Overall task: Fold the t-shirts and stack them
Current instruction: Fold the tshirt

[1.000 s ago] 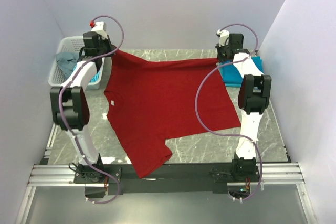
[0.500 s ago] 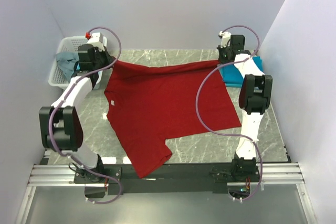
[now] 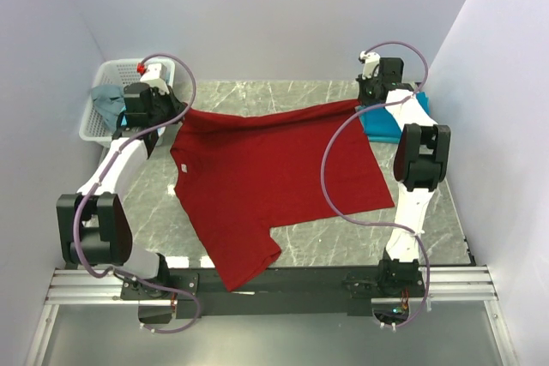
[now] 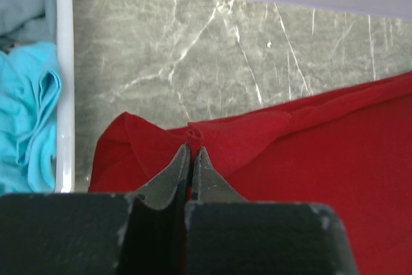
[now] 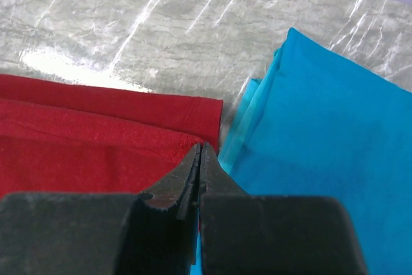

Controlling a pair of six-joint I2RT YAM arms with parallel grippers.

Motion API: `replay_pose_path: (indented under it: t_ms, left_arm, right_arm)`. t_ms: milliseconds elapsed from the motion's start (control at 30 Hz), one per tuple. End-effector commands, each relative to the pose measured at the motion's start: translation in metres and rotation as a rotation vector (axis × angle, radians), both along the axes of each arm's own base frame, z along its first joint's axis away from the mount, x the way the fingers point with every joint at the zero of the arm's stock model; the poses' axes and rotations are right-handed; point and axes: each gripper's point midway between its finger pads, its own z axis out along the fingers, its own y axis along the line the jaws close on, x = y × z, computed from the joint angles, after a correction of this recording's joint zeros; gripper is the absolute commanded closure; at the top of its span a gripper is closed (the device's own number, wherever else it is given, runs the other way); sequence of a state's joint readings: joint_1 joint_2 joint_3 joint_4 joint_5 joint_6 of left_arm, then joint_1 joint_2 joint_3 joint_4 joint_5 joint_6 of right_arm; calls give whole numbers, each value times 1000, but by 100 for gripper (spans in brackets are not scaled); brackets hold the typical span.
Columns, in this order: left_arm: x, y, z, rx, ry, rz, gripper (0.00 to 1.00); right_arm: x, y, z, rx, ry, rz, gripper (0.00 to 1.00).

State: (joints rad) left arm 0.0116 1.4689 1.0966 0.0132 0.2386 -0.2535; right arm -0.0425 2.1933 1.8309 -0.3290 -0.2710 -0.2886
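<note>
Your left gripper (image 4: 191, 154) is clamped on the far-left corner of the dark red t-shirt (image 3: 266, 173). Your right gripper (image 5: 200, 151) pinches the far-right corner. The far edge is stretched between them. The body is spread flat on the table (image 3: 317, 242), just beside the folded teal-blue t-shirt (image 5: 322, 114).

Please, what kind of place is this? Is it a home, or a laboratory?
Probably a robot laboratory cell, not a home: plain panels enclose a small marble-patterned table, the left arm and right arm are bolted to a metal rail, and a dark red t-shirt is the work piece.
</note>
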Motion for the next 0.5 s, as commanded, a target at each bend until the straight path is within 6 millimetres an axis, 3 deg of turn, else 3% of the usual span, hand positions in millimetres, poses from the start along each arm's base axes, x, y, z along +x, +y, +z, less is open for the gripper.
replay_pose_path:
  t_ms: [0, 467]
  left_arm:
    - [-12, -7, 18, -18, -39, -26, 100]
    - [-30, -27, 11, -7, -4, -67, 100]
  right_arm:
    - [2, -7, 35, -19, -80, 8, 100]
    - [1, -10, 22, -28, -39, -7, 100]
